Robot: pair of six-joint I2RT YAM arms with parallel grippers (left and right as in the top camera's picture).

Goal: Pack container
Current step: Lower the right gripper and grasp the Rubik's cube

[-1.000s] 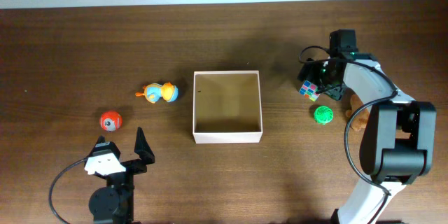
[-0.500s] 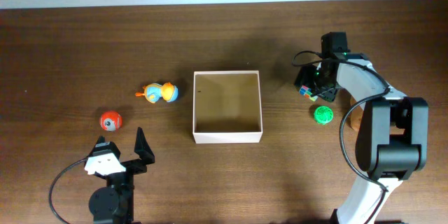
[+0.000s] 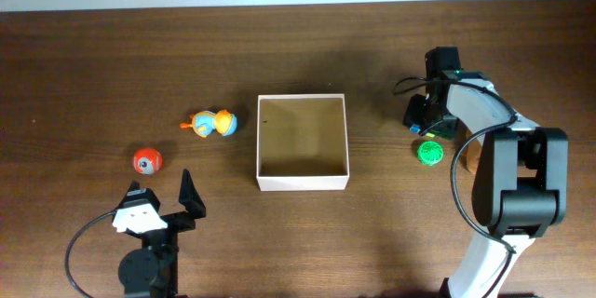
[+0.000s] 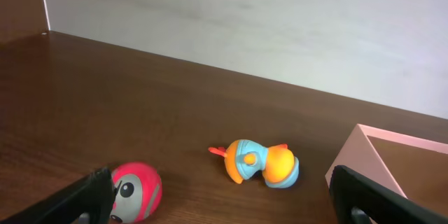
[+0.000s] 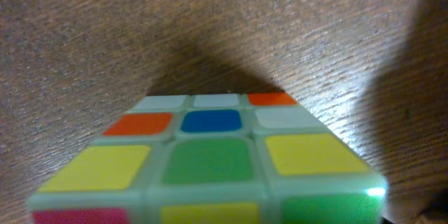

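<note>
The container [image 3: 303,182], a square white-walled box with a tan inside, stands mid-table and has nothing in it. Its corner shows in the left wrist view [image 4: 364,155]. My right gripper [image 3: 421,114] is low over a multicoloured puzzle cube [image 5: 210,161], which lies on the table and fills the right wrist view. The fingers stay outside that view, spread past the cube's sides. In the overhead view the gripper hides most of the cube. My left gripper [image 3: 160,207] is open and empty near the front left; its fingertips frame the left wrist view [image 4: 224,206].
A green ball [image 3: 429,153] lies just in front of the right gripper. A brown toy [image 3: 471,155] is partly under the right arm. A red ball [image 3: 146,160] [image 4: 136,190] and an orange-and-blue duck toy [image 3: 212,124] [image 4: 259,162] lie left of the container.
The right gripper has swung left and settled over the puzzle cube, which showed beside it before and is now mostly covered. The left arm has not moved.
</note>
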